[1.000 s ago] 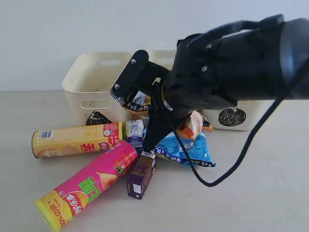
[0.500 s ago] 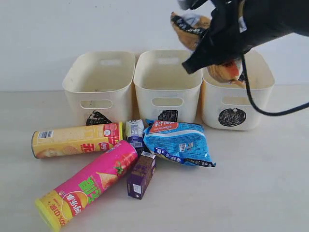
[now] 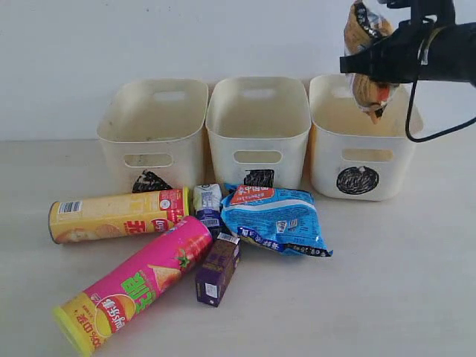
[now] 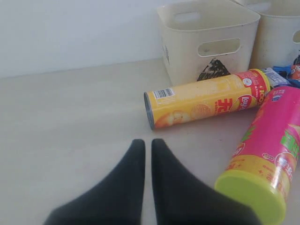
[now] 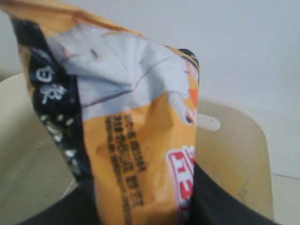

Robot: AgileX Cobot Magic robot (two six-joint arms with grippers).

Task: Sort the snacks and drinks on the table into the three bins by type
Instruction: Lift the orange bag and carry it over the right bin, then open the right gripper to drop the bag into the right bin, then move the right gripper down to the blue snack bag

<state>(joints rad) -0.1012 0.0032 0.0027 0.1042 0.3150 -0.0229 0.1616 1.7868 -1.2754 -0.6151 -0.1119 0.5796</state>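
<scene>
**Entry: snack packet held over the circle bin**

- Item in hand: orange-and-white foil snack packet (image 3: 367, 52), hanging crumpled end down. The right gripper (image 3: 377, 68) is clamped on it, with dark fingers showing on either side of the foil in the right wrist view. It hangs above the open mouth of the cream plastic tub marked with a black circle (image 3: 357, 160), which is likely the snack bin. A release from here should drop it inside.
- Idle tool: left gripper (image 4: 147, 143), low over bare table away from the pile, its two black fingers drawn almost together with nothing between them. It seems parked out of the way.
- Other tubs: the middle cream tub with a square mark (image 3: 256, 134) and the left cream tub (image 3: 152, 134), whose mark is half hidden.
- Awaiting sorting, clustered just in front of the tubs and lying flat:
  - long yellow chip tube (image 3: 119, 214)
  - long pink chip tube with a yellow end (image 3: 134, 282)
  - small dark purple carton (image 3: 218, 269)
  - small blue-and-white carton (image 3: 207, 204)
  - blue foil packet (image 3: 275, 218)
- Surface: pale beige table (image 3: 401, 282) with a faint grain.
- Room: plain white wall (image 3: 74, 52) directly behind the tubs — nothing else is visible.
</scene>
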